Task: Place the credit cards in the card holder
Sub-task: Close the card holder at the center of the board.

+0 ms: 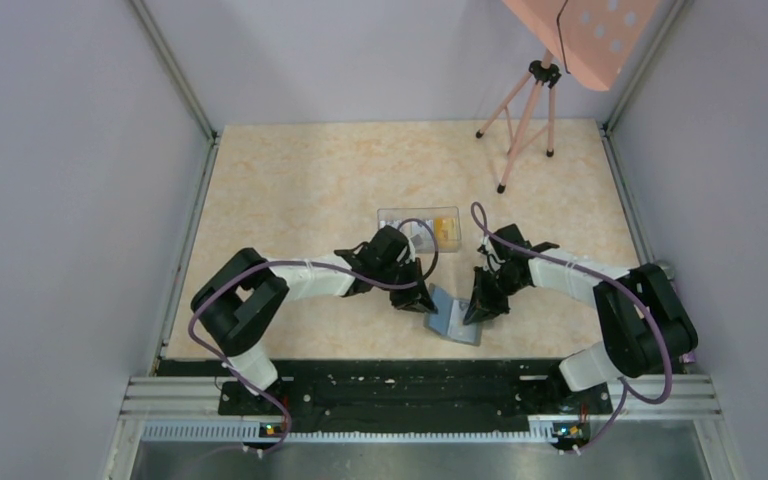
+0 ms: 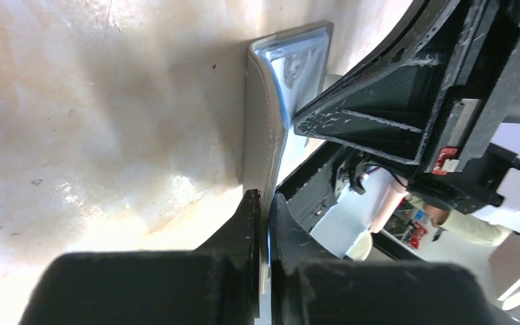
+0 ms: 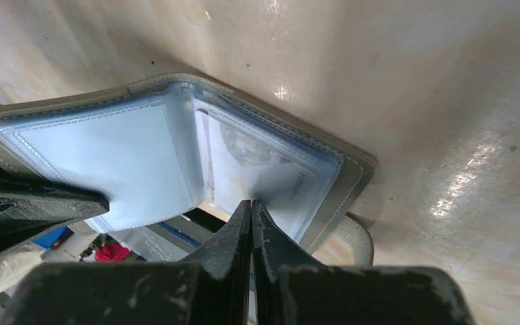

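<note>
**Left gripper clamped on the open wallet, right fingertips against its pocket**

The left gripper (image 2: 264, 200) is closed to a thin slit, with the grey cover of the wallet (image 2: 263, 115) pinched between its fingers at one edge. From that grip the cover runs away from the fingertips, and its light blue lining shows at the far end.

The right gripper (image 3: 251, 207) has its fingers shut, with the tips against the face of the right pocket near its lower edge, and does not grip the wallet. In its wrist view the wallet is spread open like a book, blue pockets facing the camera and a grey stitched border all round. Behind the right pocket a pale print (image 3: 257, 159) shows (card or liner, I cannot tell).

From above, the wallet sits between the two grippers, low over the near part of the table (image 1: 300, 180). Whether it rests on the surface is unclear.

Just beyond the left gripper lies a clear box (image 1: 392, 214). Orange cards (image 1: 445, 232) sit in its right end, apart from the wallet.

At the far right corner stands a pink tripod (image 1: 522, 130).
</note>
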